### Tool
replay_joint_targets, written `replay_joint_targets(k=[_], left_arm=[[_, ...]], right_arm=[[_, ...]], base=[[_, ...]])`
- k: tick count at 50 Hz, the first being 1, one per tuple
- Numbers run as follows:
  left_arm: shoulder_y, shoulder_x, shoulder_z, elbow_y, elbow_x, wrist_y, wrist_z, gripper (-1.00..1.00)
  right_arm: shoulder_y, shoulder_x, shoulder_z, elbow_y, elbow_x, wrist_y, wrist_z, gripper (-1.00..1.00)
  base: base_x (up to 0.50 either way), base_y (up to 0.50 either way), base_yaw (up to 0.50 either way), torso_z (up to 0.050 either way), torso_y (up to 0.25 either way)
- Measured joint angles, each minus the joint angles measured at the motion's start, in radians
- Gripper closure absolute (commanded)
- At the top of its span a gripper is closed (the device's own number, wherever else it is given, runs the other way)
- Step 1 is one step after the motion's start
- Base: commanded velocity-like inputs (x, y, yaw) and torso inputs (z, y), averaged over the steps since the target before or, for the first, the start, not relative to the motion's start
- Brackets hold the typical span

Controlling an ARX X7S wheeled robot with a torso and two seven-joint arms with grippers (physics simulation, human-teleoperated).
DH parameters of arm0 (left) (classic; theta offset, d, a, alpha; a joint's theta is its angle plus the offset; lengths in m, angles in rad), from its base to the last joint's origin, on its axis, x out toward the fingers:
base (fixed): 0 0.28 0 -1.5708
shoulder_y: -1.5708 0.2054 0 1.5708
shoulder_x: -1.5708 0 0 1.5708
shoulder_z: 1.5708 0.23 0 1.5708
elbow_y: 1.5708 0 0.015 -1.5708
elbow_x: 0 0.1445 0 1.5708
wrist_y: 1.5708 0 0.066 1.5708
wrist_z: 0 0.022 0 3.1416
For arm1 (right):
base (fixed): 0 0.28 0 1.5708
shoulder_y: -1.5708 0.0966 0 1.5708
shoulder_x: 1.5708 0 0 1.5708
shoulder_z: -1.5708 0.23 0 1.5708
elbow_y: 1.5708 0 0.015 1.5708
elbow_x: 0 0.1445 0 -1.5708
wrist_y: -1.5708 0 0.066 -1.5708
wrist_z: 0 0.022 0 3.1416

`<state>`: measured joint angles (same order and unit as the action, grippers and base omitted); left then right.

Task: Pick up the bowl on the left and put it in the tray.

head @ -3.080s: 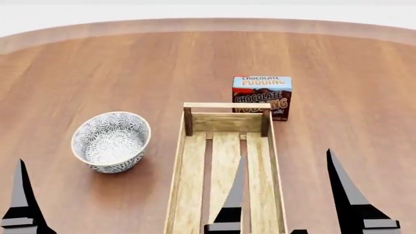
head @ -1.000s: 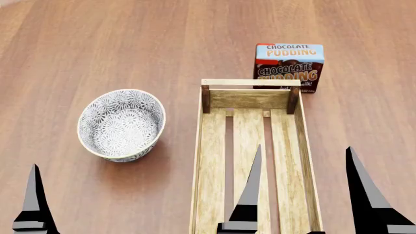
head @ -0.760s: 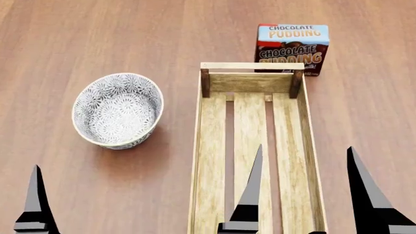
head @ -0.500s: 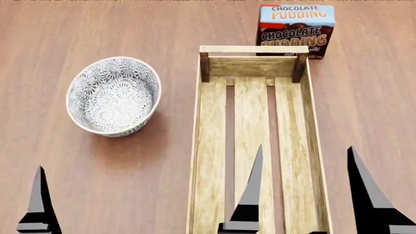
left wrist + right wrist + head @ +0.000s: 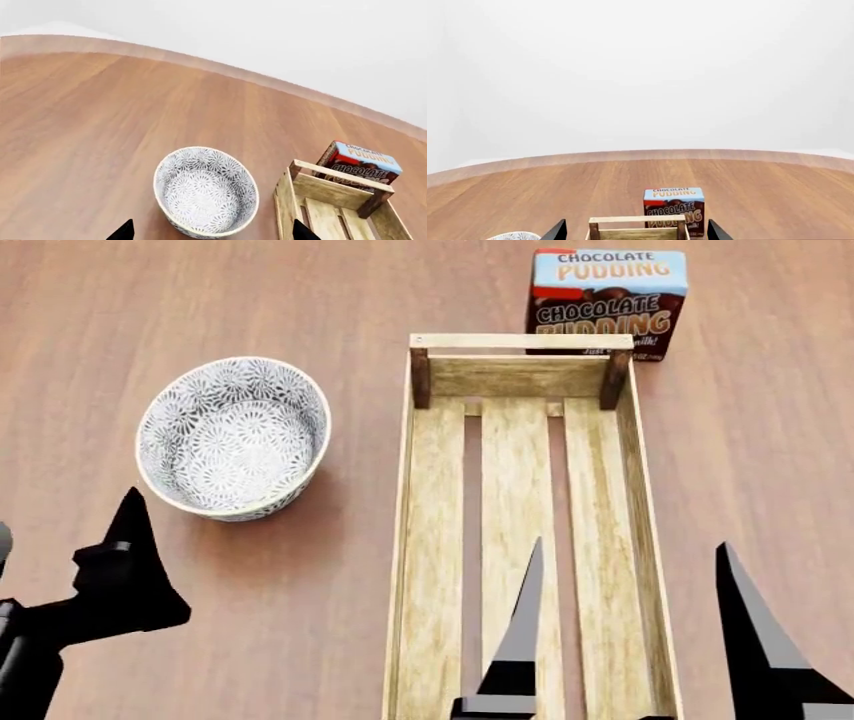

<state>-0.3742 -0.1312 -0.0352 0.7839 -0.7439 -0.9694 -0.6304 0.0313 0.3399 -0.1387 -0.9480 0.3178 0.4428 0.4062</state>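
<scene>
The grey-patterned bowl stands upright on the wooden table, left of the tray. The long slatted tray holds nothing. My left gripper is open, with the bowl just beyond and between its wide-set tips. In the head view only one dark left finger shows, near and left of the bowl, not touching it. My right gripper is open above the tray's near end. The right wrist view shows the tray's far wall and a sliver of the bowl.
A chocolate pudding box stands upright just behind the tray's far right corner, also in the left wrist view. The round table's curved far edge lies well beyond the bowl.
The head view tilted down and then settled. In the last half second my left gripper has come up and forward toward the bowl. The bowl, tray and right gripper have kept still.
</scene>
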Motion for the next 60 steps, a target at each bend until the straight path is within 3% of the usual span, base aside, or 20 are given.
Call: replay_joint_targets(k=[19, 60], left_arm=[[-0.178, 0.062, -0.012, -0.245, -0.040, 0.039, -0.070, -1.00], [-0.278, 0.083, 0.100, -0.623, 0.006, 0.282, -0.151, -1.00]], right_arm=[[0.004, 0.020, 0.000, -0.008, 0.031, -0.003, 0.022, -1.00], [0.011, 0.076, -0.008, -0.018, 0.085, -0.027, 0.085, -1.00]], base=[[0.00, 0.00, 0.00, 0.000, 0.000], [0.00, 0.00, 0.00, 0.000, 0.000]])
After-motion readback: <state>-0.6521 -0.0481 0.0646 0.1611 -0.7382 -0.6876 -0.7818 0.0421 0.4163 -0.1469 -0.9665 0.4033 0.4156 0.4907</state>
